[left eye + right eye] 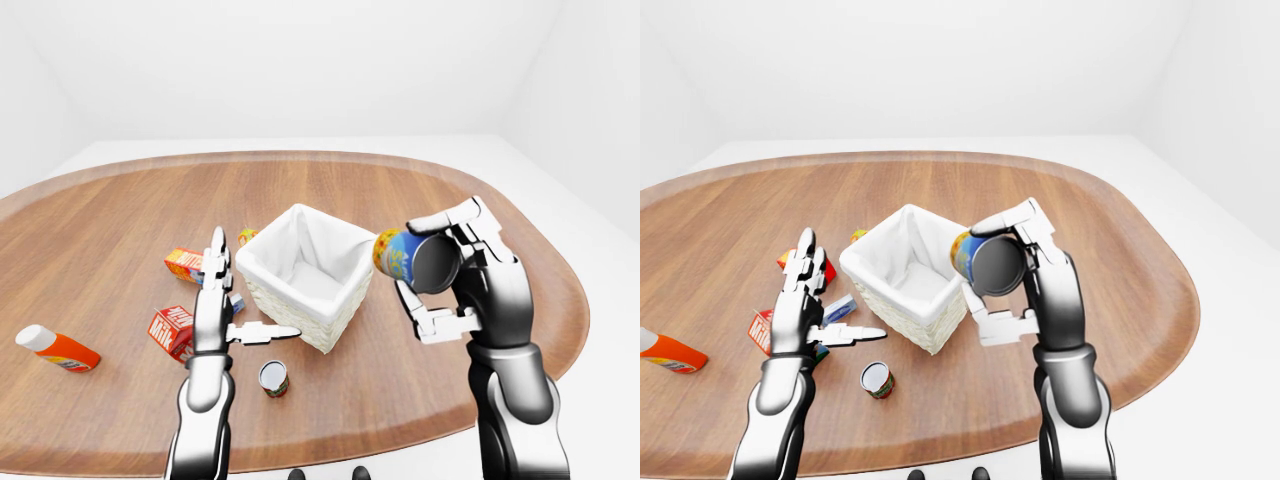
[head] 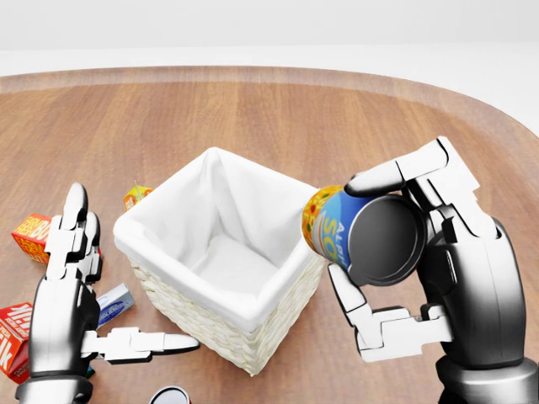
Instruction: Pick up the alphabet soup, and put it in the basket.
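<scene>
The alphabet soup can (image 2: pixel 330 225), blue and yellow with a dark end facing me, is tilted on its side in the air. It hangs just over the right corner of the basket's rim. My right hand (image 2: pixel 347 231) is shut on it, fingers over the top and thumb underneath. The basket (image 2: pixel 202 324) is white wicker with a white cloth lining and stands mid-table, with nothing visible inside. My left hand (image 2: pixel 130 269) is open to the left of the basket, fingers straight up and thumb pointing at the wicker wall, touching nothing.
Left of the basket lie a red milk carton (image 1: pixel 170 328), an orange-red box (image 1: pixel 185 263), a small orange box (image 2: pixel 136 196) and a blue-white packet (image 2: pixel 114 305). A small can (image 1: pixel 272 378) lies below the basket. An orange bottle (image 1: pixel 58 347) is far left.
</scene>
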You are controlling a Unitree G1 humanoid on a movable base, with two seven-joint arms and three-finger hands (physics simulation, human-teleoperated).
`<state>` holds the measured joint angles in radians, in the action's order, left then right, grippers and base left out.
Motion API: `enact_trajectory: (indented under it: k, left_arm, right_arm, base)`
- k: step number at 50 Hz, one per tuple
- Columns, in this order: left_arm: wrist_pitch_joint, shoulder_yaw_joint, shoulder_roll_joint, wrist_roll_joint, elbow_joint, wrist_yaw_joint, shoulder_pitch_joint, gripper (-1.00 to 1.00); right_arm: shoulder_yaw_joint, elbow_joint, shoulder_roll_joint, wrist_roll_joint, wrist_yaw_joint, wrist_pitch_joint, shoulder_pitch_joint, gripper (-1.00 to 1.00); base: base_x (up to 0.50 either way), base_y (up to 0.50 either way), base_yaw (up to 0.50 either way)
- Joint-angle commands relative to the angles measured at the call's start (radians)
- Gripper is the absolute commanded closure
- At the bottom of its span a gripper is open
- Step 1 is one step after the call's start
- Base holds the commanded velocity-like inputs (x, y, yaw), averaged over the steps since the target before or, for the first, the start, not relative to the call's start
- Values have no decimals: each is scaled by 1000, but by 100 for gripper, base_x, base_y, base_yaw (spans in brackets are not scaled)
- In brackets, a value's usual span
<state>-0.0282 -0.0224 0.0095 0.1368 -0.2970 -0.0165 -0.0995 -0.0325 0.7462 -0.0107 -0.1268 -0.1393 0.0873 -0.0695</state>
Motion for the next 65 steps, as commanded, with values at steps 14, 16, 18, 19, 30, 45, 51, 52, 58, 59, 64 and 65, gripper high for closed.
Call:
enact_trajectory:
  k: [14, 16, 18, 19, 30, 45, 51, 52, 58, 59, 64, 65]
  left_arm:
    - [-2, 0, 0, -3, 6, 0, 2, -100]
    - [-2, 1, 0, -1, 4, -1, 1, -100]
    - [-8, -1, 1, -2, 16, -1, 5, -100]
    - [-8, -1, 1, -2, 16, -1, 6, -100]
    - [-13, -2, 1, -2, 21, 0, 5, -100]
    - [-14, -4, 2, -4, 23, 1, 8, -100]
    - [-12, -4, 2, -4, 21, 2, 7, -100]
    - [-13, -4, 2, -5, 22, 2, 7, -100]
    - [-6, -3, 1, -5, 15, 3, 5, -100]
    - [-12, -3, 1, -4, 24, 1, 7, -100]
    - [-11, -3, 2, -5, 23, 2, 7, -100]
    - [-12, -3, 2, -5, 25, 2, 7, -100]
  right_arm:
    - [-64, -92, 26, -28, 96, 0, 233, 100]
    - [-69, -109, 27, -34, 97, 0, 232, 100]
    - [-73, -160, 32, -45, 102, 0, 248, 100]
    - [-74, -162, 34, -48, 103, 0, 254, 100]
    - [-62, -315, 34, -97, 122, 0, 349, 100]
    - [-55, -511, 62, -110, 145, 0, 443, 100]
    - [-59, -583, 68, -121, 149, 0, 467, 100]
    - [-58, -587, 69, -122, 148, 0, 471, 100]
    - [-61, -702, 71, -146, 149, 0, 517, 100]
    - [-58, -723, 71, -150, 148, 0, 525, 100]
    - [-67, -776, 73, -176, 130, 0, 539, 100]
    - [-66, -782, 74, -183, 129, 0, 542, 100]
  base:
    - [0, 0, 0]
    - [0, 0, 0]
    - [0, 0, 0]
    - [0, 0, 0]
    - [0, 0, 0]
    - [0, 0, 0]
    - [0, 0, 0]
    - [0, 0, 0]
    - [0, 0, 0]
    - [0, 0, 0]
    - [0, 0, 0]
    - [0, 0, 0]
